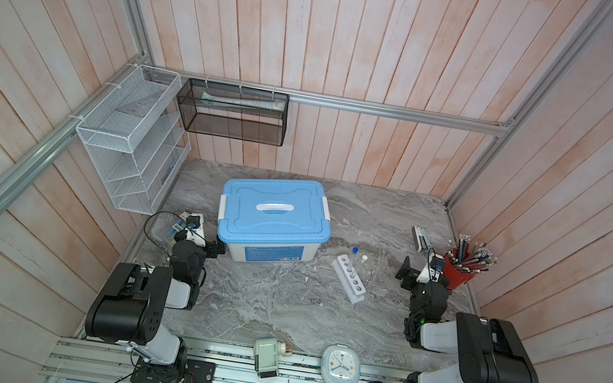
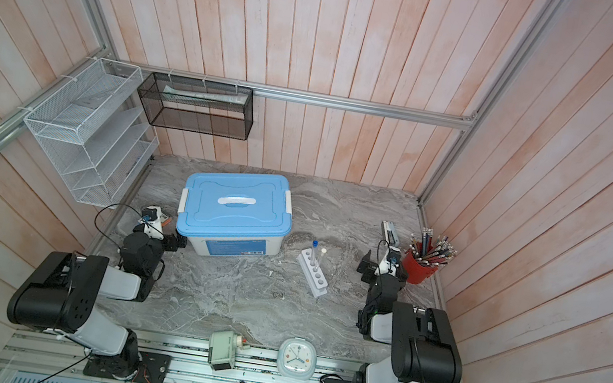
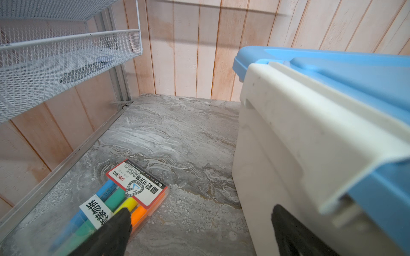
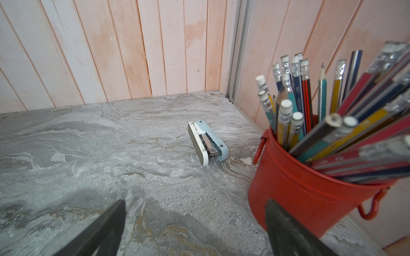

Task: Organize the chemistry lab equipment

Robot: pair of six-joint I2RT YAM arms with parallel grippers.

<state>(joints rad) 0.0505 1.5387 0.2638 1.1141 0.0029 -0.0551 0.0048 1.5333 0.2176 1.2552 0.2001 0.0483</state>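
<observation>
The left tool (image 3: 200, 210) stood wide apart and empty, one finger over a pack of highlighters (image 3: 133, 195) and the other beside the white wall of the blue-lidded box (image 3: 288, 155). The right tool (image 4: 195, 202) was likewise spread wide and gripped nothing. It hung above the bare desk (image 4: 88, 144) with one finger in front of the red cup of pencils (image 4: 299, 188), and a stapler (image 4: 207, 143) lay beyond. In both top views the white six-hole rack (image 1: 350, 282) (image 2: 314, 274) sat on the desk between the box and the right arm, well apart from both tools. A blue-capped tube (image 1: 355, 250) and a white-capped tube (image 1: 364, 258) stood upright in it.
</observation>
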